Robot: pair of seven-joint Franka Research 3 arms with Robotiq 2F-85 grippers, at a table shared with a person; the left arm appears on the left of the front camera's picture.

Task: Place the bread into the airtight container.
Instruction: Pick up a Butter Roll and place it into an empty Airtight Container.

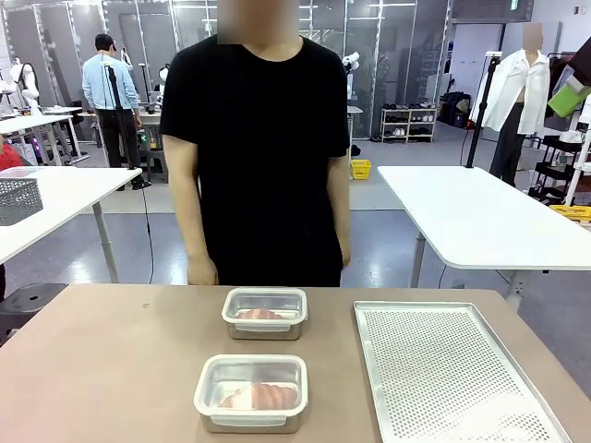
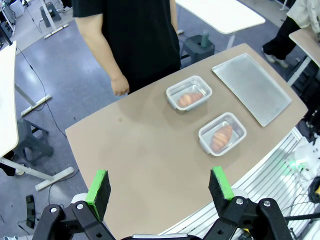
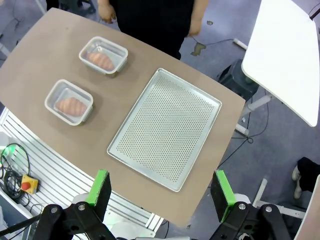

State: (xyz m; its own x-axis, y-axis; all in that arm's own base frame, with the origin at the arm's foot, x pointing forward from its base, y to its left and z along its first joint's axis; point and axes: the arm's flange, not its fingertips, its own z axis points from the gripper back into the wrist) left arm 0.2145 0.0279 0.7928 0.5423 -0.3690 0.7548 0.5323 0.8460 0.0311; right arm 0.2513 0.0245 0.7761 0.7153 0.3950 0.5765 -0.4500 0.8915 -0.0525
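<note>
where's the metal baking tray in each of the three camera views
Front view: the tray lies lower right, right of the two containers.
Left wrist view: the tray sits upper right, on the table's far corner.
Right wrist view: the tray lies in the middle, tilted.
Shared landmark: the container nearest the person, holding bread.

I see bright, even overhead light | shadows soft | focus sharp | wrist views bend at edges | mild glare on tray (image 1: 452, 369)
</note>
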